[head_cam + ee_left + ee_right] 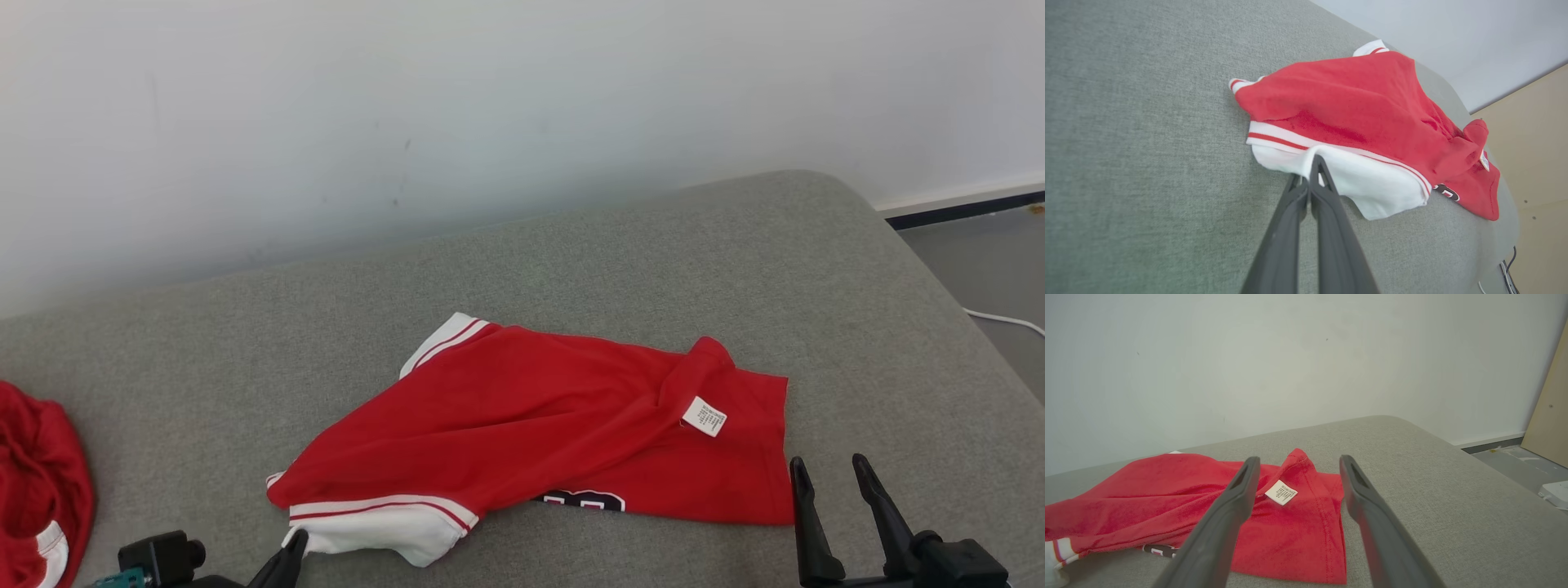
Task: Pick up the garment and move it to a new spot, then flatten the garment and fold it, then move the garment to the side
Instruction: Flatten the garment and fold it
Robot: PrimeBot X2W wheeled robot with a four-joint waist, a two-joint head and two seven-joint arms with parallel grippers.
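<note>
The garment (531,416) is a red shirt with white striped trim, lying crumpled on a grey padded surface (653,261). A white label (704,416) shows near its right end. My left gripper (292,543) is at the garment's near-left corner. In the left wrist view my left gripper (1308,171) is shut, its tips pinching the edge of the white sleeve (1372,183) of the garment (1363,102). My right gripper (829,469) stands open just off the garment's right edge. In the right wrist view my right gripper (1299,460) frames the label (1281,492) on the garment (1147,498) without touching it.
Another red cloth (33,474) lies bunched at the far left edge. A pale wall (490,122) rises behind the padded surface. The surface ends at a rounded right corner, with floor and a white cable (1008,320) beyond. A wooden panel (1551,408) stands at the right.
</note>
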